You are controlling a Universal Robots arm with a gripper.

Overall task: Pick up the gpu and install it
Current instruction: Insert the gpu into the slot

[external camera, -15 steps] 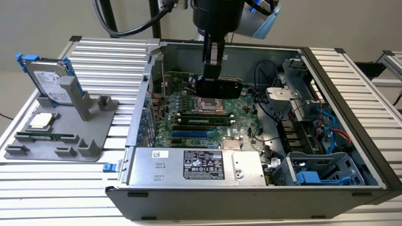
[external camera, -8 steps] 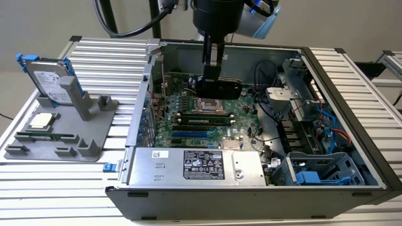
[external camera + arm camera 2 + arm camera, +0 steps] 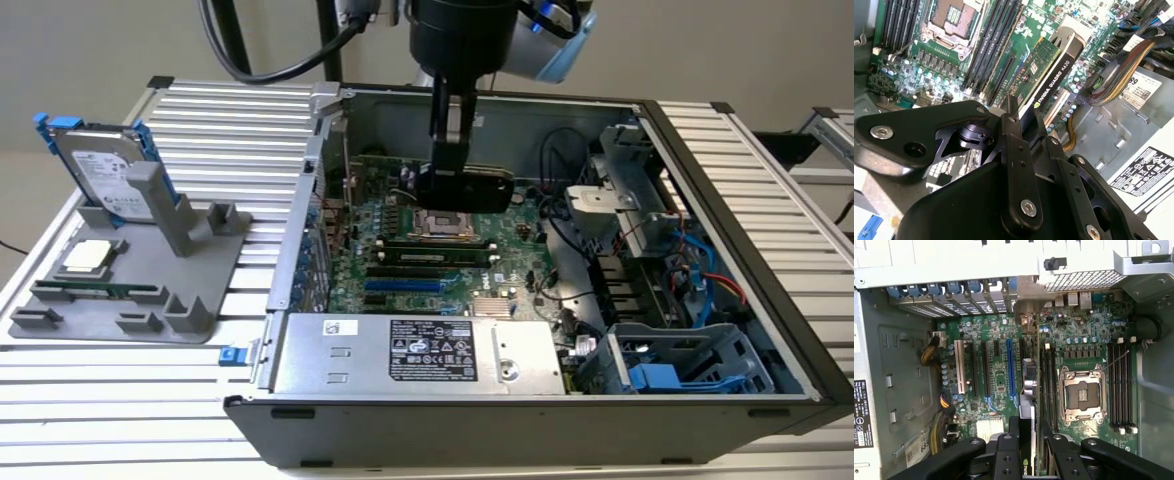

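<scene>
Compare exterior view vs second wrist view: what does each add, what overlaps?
Exterior view alone: the grey holder outside the case with the hard drive standing in it, the power supply, the blue drive cage.
Second wrist view alone: the gpu's green board face and black cooler edge up close.
Shared: the gripper shut on the gpu above the motherboard, and the empty processor socket.

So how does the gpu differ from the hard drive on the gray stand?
The gpu is black and hangs in the end effector over the motherboard inside the open case; the hard drive is silver with a blue frame. The gpu is gripped; the hard drive stands untouched in the gray stand outside the case. Both are flat, rectangular parts held on edge.
</scene>
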